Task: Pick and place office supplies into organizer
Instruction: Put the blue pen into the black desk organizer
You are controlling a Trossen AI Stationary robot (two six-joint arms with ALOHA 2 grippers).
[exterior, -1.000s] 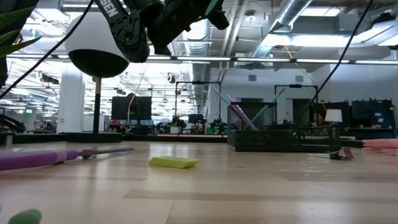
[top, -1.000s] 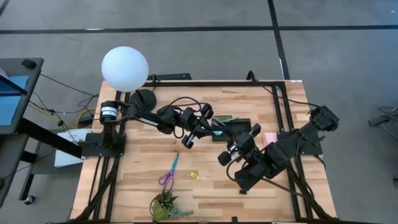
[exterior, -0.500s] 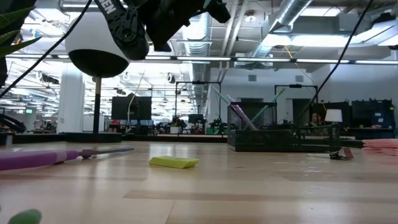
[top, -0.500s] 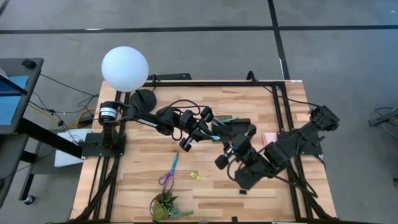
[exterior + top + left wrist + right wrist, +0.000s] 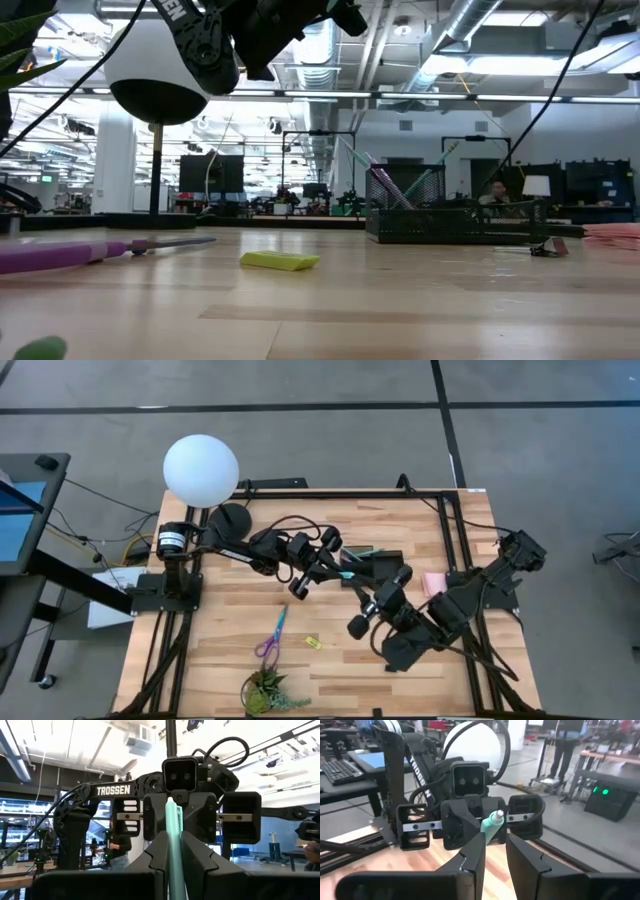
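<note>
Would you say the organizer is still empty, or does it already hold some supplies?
Not empty. In the low view, the organizer already holds several pens, pink and teal, leaning upright in its taller compartment. The lower tray's contents cannot be told.
</note>
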